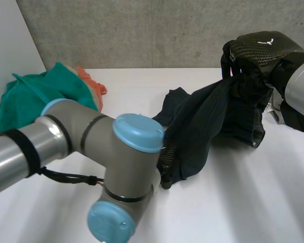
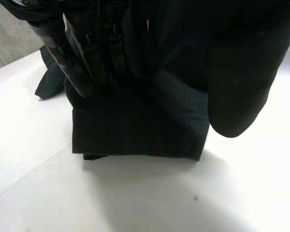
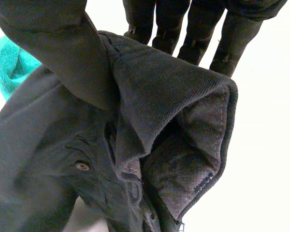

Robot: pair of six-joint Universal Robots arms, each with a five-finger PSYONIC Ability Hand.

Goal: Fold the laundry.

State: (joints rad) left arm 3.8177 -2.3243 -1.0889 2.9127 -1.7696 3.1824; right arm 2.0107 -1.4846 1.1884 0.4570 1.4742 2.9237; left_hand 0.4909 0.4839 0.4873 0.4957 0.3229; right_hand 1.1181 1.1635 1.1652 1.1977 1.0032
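Observation:
A dark navy garment (image 1: 202, 126) stretches over the white table from the middle to the right. My right hand (image 1: 263, 48) holds its raised end off the table. In the right wrist view my right hand (image 3: 53, 43) pinches the buttoned waistband (image 3: 159, 96) between thumb and fingers. My left hand (image 2: 241, 87) is at the garment's other end. Its straight fingers (image 2: 82, 63) rest on the hemmed end (image 2: 135, 125), which lies flat on the table, with the thumb held apart beside them. In the head view my left arm (image 1: 126, 167) covers that end.
A teal cloth (image 1: 30, 93) and an orange cloth (image 1: 91, 83) are heaped at the table's back left, against a white side wall. The teal cloth (image 3: 9, 67) also lies beyond the held garment. A grey concrete wall runs behind the table.

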